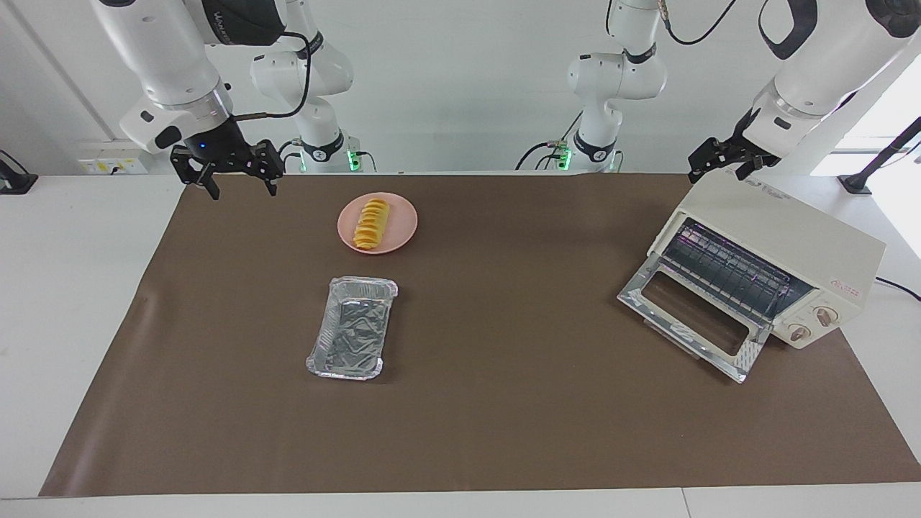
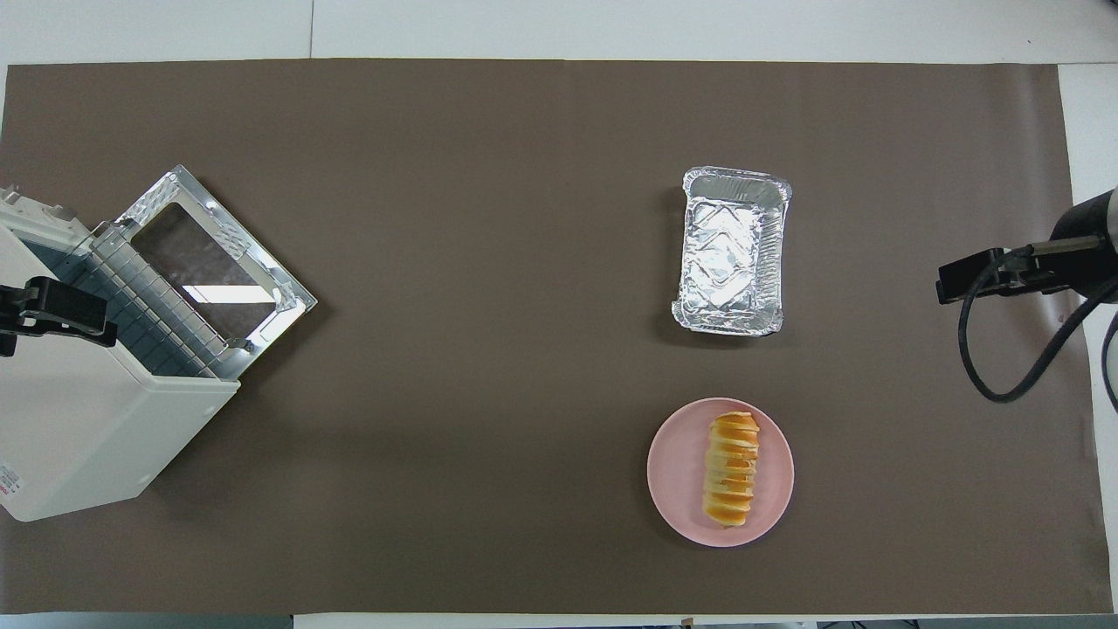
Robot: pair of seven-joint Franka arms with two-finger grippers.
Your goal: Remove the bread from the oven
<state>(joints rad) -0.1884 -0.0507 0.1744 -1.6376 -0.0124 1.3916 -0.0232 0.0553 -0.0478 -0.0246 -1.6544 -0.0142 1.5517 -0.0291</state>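
Observation:
The bread [image 1: 371,223] [image 2: 732,469], a ridged golden loaf, lies on a round pink plate [image 1: 399,234] [image 2: 677,472], apart from both grippers. At the left arm's end stands the cream oven [image 1: 806,237] [image 2: 79,437], its glass door [image 1: 691,316] [image 2: 218,253] dropped open and its wire rack [image 1: 727,270] bare. My left gripper [image 1: 719,173] [image 2: 52,310] hovers open over the oven's top. Raised over the mat's edge at the right arm's end, my right gripper [image 1: 242,188] [image 2: 965,278] is open and holds nothing.
A crinkled silver foil tray [image 1: 352,327] [image 2: 732,252] sits empty on the brown mat [image 1: 504,403], farther from the robots than the plate. White table surface borders the mat on all sides.

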